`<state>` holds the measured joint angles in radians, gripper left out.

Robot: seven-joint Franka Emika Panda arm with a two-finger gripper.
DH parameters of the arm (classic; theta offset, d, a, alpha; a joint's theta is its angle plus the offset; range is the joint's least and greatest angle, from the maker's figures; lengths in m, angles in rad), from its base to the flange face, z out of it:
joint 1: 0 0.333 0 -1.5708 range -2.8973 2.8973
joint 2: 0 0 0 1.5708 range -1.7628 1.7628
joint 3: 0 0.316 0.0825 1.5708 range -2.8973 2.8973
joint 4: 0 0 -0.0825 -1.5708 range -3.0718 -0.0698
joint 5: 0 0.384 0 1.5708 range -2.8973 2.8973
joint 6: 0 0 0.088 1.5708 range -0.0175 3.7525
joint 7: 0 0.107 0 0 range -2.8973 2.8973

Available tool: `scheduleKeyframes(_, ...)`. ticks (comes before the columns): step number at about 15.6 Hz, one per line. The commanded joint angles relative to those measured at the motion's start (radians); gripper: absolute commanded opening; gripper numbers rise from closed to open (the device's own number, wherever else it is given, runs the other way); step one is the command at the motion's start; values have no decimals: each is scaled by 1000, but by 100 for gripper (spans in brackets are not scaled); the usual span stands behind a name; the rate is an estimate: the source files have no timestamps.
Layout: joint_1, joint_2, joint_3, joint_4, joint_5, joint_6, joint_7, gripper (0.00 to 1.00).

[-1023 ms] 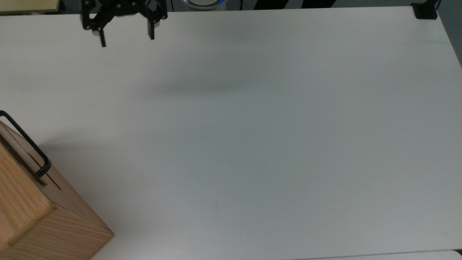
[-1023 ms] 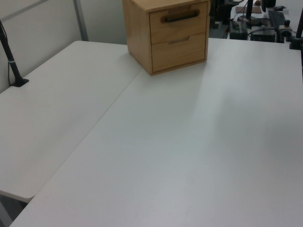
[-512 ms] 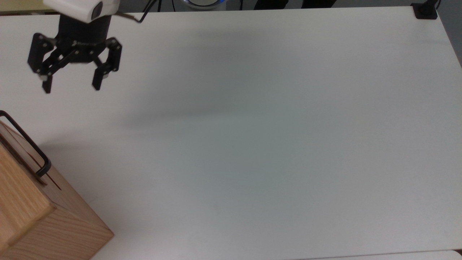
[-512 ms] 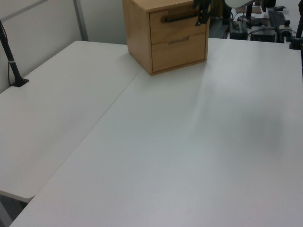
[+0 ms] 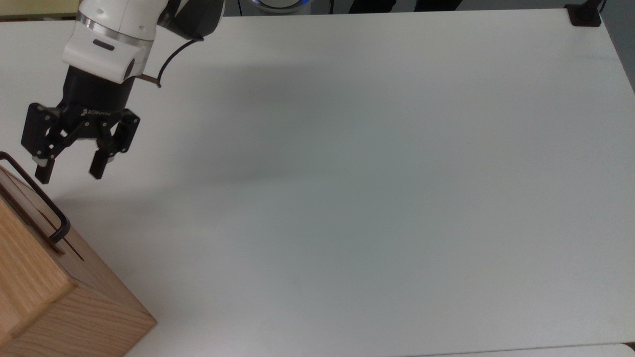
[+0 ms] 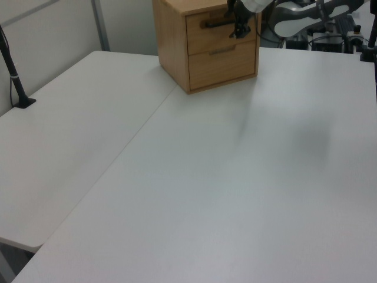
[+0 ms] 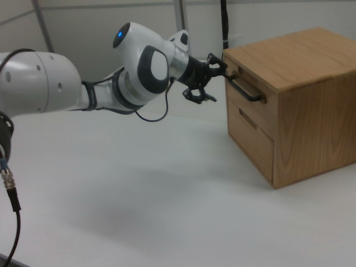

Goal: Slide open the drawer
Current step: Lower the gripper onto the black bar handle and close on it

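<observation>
At the top view's far left, the tool point(image 5: 69, 170) is hovering spread wide, gripping nothing, just short of the handle point(image 5: 34, 194). The drawer point(image 7: 243, 95) is sitting shut at the cabinet's point(image 7: 289, 100) top, right of the right view. I'd be straddling the bar mid-length, then pulling straight out. The frame edge is cutting off the handle's far end.

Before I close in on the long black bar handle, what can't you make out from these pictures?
- Top view: the light oak drawer front is cut off by the picture's left edge; the black bar handle runs out of frame.
- Left view: the black two-finger gripper overlaps the handle, so whether they touch is unclear.
- Right view: one of the gripper's fingertips merges with the handle's end; the gap there is unreadable.
</observation>
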<state>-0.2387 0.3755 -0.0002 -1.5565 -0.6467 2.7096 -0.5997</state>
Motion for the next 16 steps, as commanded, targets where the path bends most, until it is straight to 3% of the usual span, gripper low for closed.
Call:
scheduleKeyframes(1,-19,57,2,82,-69,36,-19,71)
scheduleKeyframes(4,-30,88,-1,113,-79,70,-19,70)
scheduleKeyframes(11,-48,106,-1,115,-171,88,-20,28)
scheduleKeyframes(16,-44,82,-1,96,-199,85,-19,26)
